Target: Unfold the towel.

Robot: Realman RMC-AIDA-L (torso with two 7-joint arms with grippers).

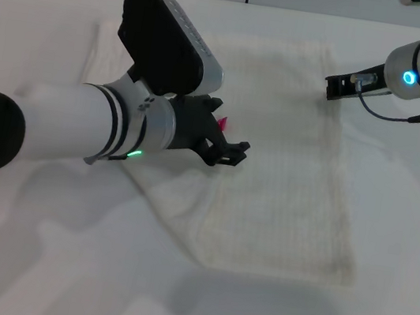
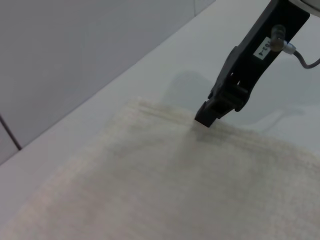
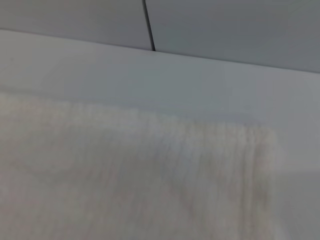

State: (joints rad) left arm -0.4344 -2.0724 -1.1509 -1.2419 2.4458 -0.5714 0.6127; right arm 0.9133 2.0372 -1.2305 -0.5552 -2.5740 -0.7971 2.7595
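The white towel (image 1: 287,178) lies on the white table, partly folded, with its left part running under my left arm. Its small red-pink tag (image 1: 224,121) shows right at my left gripper (image 1: 228,152), which is low over the towel's middle and open above the cloth at the tagged corner. My right gripper (image 1: 333,87) is shut, with its tips at the towel's far right edge. The left wrist view shows that right gripper (image 2: 205,119) touching the towel's hem (image 2: 165,112); I cannot tell whether cloth is between its fingers. The right wrist view shows only towel (image 3: 125,170), table and wall.
The white table (image 1: 390,234) extends bare to the right and front of the towel. A grey panelled wall (image 3: 225,30) runs along the table's far edge. My left forearm (image 1: 64,122) lies across the towel's left side.
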